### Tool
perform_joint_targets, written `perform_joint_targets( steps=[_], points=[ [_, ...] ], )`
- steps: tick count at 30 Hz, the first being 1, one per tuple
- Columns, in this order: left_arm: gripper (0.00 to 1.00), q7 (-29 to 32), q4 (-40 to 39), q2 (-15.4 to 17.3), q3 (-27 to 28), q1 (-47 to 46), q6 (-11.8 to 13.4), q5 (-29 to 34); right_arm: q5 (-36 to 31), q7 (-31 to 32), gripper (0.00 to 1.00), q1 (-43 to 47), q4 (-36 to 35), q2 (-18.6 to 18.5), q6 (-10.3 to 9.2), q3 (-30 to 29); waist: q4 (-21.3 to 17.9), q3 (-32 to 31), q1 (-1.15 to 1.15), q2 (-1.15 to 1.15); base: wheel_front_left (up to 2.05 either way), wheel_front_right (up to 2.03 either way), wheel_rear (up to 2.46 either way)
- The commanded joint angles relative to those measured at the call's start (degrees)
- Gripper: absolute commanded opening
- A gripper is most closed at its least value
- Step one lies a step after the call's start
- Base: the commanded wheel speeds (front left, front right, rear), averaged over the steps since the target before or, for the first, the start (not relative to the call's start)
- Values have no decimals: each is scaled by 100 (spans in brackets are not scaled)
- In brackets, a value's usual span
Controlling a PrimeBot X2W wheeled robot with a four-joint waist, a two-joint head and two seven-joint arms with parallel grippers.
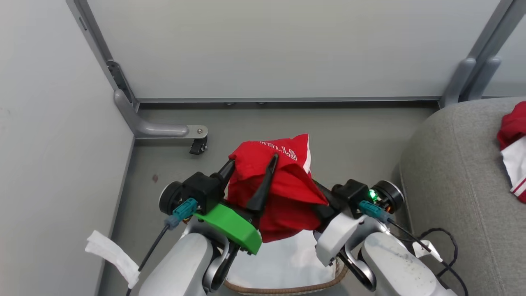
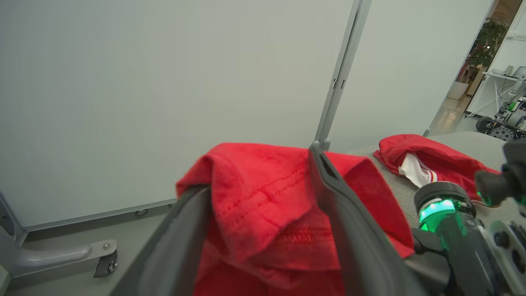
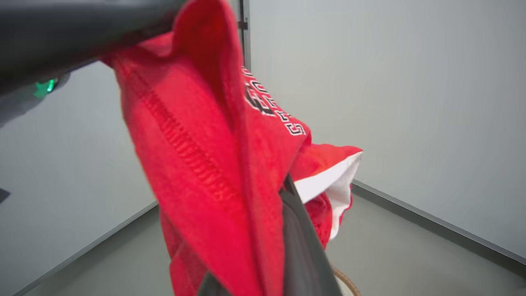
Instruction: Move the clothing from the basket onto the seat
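Note:
A red garment with white lettering, the clothing (image 1: 279, 185), hangs bunched above the basket (image 1: 287, 290), whose brown rim and white liner show at the bottom edge. My left gripper (image 1: 252, 160) is open, its two dark fingers spread wide with red cloth draped between and over them (image 2: 258, 168). My right gripper (image 1: 322, 207) is largely buried in the cloth from the right. In the right wrist view the right gripper (image 3: 283, 197) is shut on a fold of the clothing. The grey seat (image 1: 452, 172) is at the right. A second red and white garment (image 1: 511, 139) lies on it.
Pale partition walls close off the back and left, with a metal foot and caster (image 1: 198, 146) on the grey floor. A white scrap (image 1: 111, 255) lies at the lower left. A black cable (image 1: 444, 242) loops beside the seat.

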Motion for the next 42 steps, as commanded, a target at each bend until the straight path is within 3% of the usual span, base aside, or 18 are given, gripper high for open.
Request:
perform_joint_targets(
  steps=[1,11,12,15,23,33,38,42],
  points=[
    [100,2,54,60,72,89,-16,52,-49,-1,0,132,-137,-22,-8,-132,-230,43,0,0,0,0,0],
    [100,2,84,142,563,318,-16,273,-197,-2,0,472,-946,-19,-7,-857,-1828,230,0,0,0,0,0],
    [100,2,49,163,623,332,-16,308,-215,-2,0,516,-1050,-21,-8,-902,-2181,292,0,0,0,0,0],
    [100,2,18,198,688,346,-16,354,-237,-2,0,566,-1196,-20,-8,-994,-2700,379,0,0,0,0,0],
    [100,2,-76,252,719,376,-16,456,-325,-2,0,764,-1532,-17,-8,-1332,-3735,564,0,0,0,0,0],
    [100,3,-90,351,383,136,-16,430,-1056,-2,0,435,-1970,-15,-7,-2419,-4013,945,0,0,0,0,0],
    [100,2,-132,494,331,47,-16,446,-1354,-1,0,-324,-1887,-249,-7,-2779,-3992,1281,0,0,0,0,0],
    [100,2,-208,618,178,-116,-16,485,-1468,-2,0,-1089,-1685,-548,-8,-3020,-3760,1682,0,0,0,0,0]
  ],
)
